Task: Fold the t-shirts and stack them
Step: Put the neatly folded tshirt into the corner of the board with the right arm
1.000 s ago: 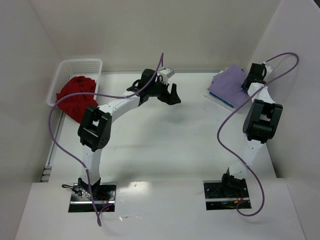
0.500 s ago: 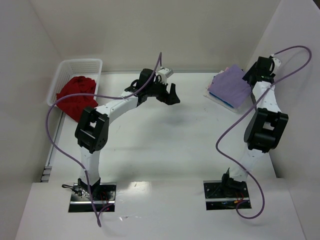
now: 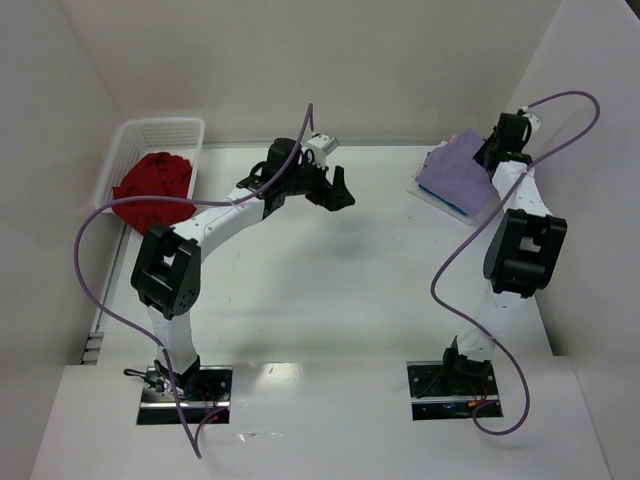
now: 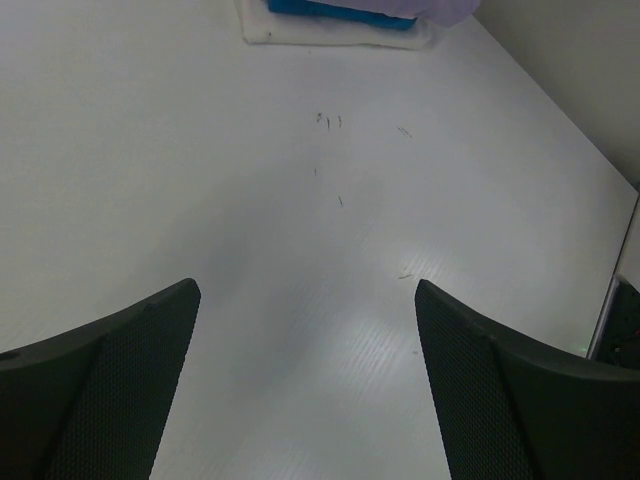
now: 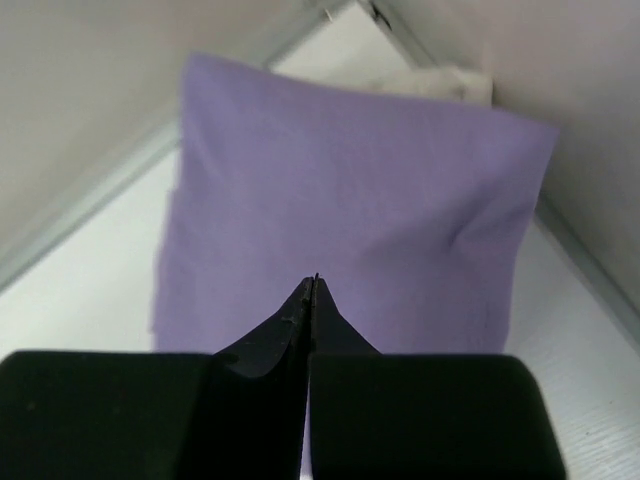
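The deep red t-shirt (image 3: 155, 185) lies crumpled inside the white basket (image 3: 160, 127), spilling over the basket's near rim. Well apart from the basket, at the opposite back corner of the surface (image 3: 330, 290), the lavender t-shirt (image 3: 457, 172) sits folded flat on top of a stack. The bright blue t-shirt (image 3: 455, 207) shows as a strip along the stack's edge beneath it. The left end effector (image 3: 335, 190) hovers above bare surface, roughly midway between basket and stack, its jaws spread wide and holding nothing. The right end effector (image 3: 492, 150) is on the side of the stack farthest from the basket, over the lavender cloth, its fingers pressed tight together with no cloth visibly pinched between them
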